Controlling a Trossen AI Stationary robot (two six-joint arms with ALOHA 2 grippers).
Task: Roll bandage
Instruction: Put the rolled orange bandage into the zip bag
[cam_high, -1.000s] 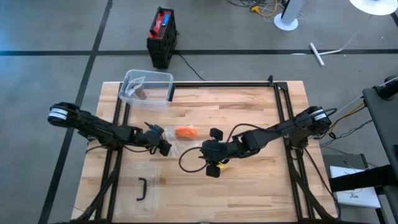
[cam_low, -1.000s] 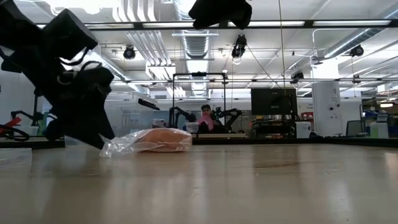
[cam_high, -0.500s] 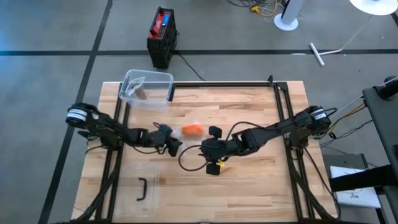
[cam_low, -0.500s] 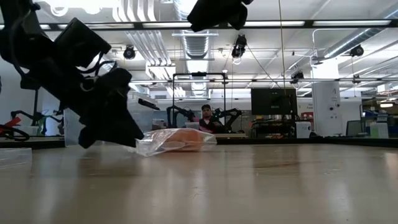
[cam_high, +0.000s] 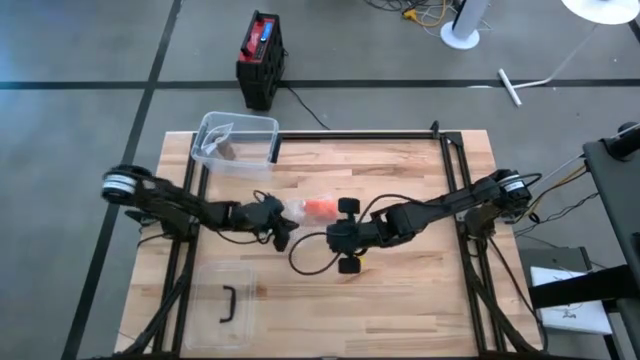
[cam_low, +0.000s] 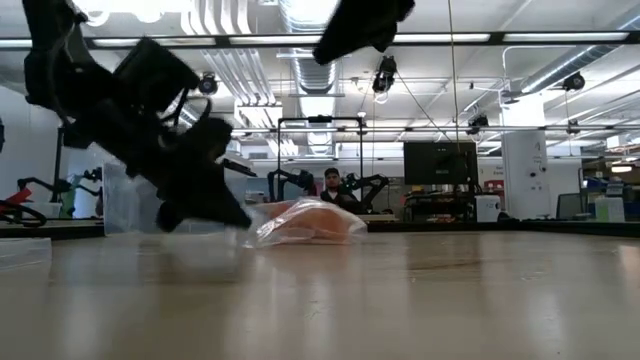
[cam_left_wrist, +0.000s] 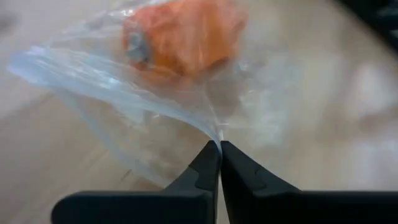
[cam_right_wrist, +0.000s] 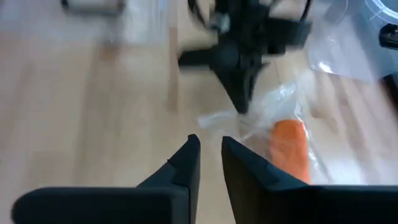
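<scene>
An orange bandage roll (cam_high: 321, 208) lies inside a clear plastic bag (cam_left_wrist: 124, 93) on the middle of the wooden table; the bag (cam_low: 305, 222) rests flat on the top. My left gripper (cam_high: 285, 228) is low at the bag's left side, shut on its plastic. My right gripper (cam_high: 346, 240) hangs well above the table just right of the bag; its fingers (cam_right_wrist: 210, 149) stand a narrow gap apart with nothing between them, and it looks down on the roll (cam_right_wrist: 289, 146). My left gripper pinches a thin fold of the bag's clear plastic (cam_left_wrist: 214, 132) between its two fingertips, at the side of the bag away from the roll. The fingers slant down from the table's left. The bag lies on the table, its plastic drawn toward the tips.
A clear plastic box (cam_high: 237, 140) stands at the far left corner and its lid with a black handle (cam_high: 228, 305) lies at the near left. A black cable (cam_high: 305, 262) loops under the right arm. Metal rails (cam_high: 455, 180) run along both sides.
My left gripper has gone toward the table's right edge, up against the bag, rolling its wrist. The bag with the orange roll has slid along the table toward the right, under my right gripper, which has kept its place.
</scene>
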